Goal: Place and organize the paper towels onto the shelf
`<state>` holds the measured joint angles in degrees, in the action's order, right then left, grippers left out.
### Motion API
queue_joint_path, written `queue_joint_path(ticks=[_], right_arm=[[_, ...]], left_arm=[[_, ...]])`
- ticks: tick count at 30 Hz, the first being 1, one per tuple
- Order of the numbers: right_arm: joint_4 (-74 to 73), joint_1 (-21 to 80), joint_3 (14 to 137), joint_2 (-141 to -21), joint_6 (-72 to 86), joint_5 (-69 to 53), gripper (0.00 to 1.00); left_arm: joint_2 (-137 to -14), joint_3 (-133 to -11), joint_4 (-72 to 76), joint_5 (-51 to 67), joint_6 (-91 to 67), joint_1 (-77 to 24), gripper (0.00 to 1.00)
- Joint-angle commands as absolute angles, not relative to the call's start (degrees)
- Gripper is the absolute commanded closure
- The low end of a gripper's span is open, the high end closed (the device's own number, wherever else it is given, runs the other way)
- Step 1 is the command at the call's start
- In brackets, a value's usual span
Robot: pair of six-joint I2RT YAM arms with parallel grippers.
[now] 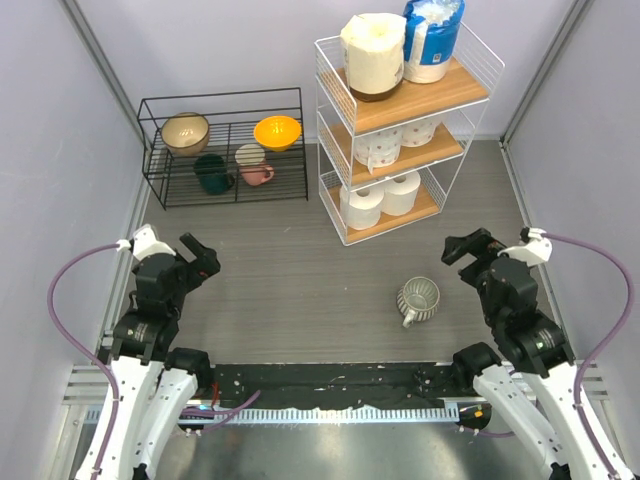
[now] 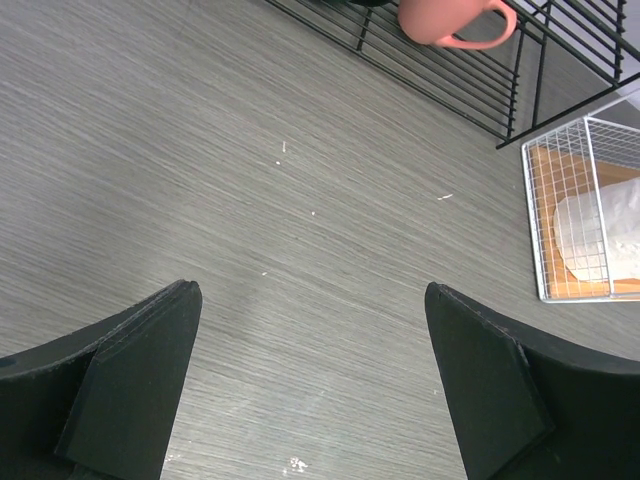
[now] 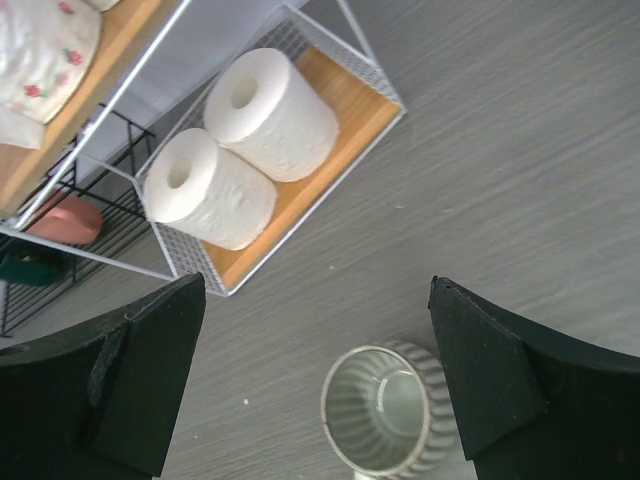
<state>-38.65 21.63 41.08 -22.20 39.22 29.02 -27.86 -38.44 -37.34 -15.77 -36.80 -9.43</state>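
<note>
The white wire shelf (image 1: 330,120) with three wooden boards stands at the back centre-right. A cream roll (image 1: 374,52) and a blue-and-white wrapped roll (image 1: 432,38) stand on its top board. Two patterned white rolls (image 1: 385,145) lie on the middle board. Two plain white rolls (image 1: 382,198) lie on the bottom board, also in the right wrist view (image 3: 250,140). My left gripper (image 1: 198,256) is open and empty over bare table at the near left. My right gripper (image 1: 462,248) is open and empty at the near right, above the grey cup.
A grey ribbed cup (image 1: 418,299) stands upright in front of the shelf, also in the right wrist view (image 3: 385,410). A low black wire rack (image 1: 225,150) at the back left holds bowls and a pink mug (image 2: 450,20). Grey walls close both sides.
</note>
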Motion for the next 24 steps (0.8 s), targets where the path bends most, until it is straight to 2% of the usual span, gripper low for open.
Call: queue_joint_path(ticks=[1, 9, 12, 24], right_arm=[[-22.8, 21.4, 41.0, -28.8, 37.6, 22.7, 0.0], [4.6, 21.5, 40.0, -47.8, 39.6, 16.6, 0.0], [8.9, 21.5, 42.6, -54.0, 38.6, 16.2, 0.0], [26.2, 21.5, 45.3, -63.6, 41.3, 16.0, 0.0]], left_arm=[[-27.8, -39.4, -34.5, -14.2, -35.6, -9.7, 0.0], [-27.9, -39.2, -34.4, -12.7, -35.4, -9.7, 0.0], [-28.0, -39.3, -34.4, -12.4, -35.3, -9.7, 0.0], [-27.9, -39.3, -34.3, -12.0, -35.2, -9.6, 0.0]])
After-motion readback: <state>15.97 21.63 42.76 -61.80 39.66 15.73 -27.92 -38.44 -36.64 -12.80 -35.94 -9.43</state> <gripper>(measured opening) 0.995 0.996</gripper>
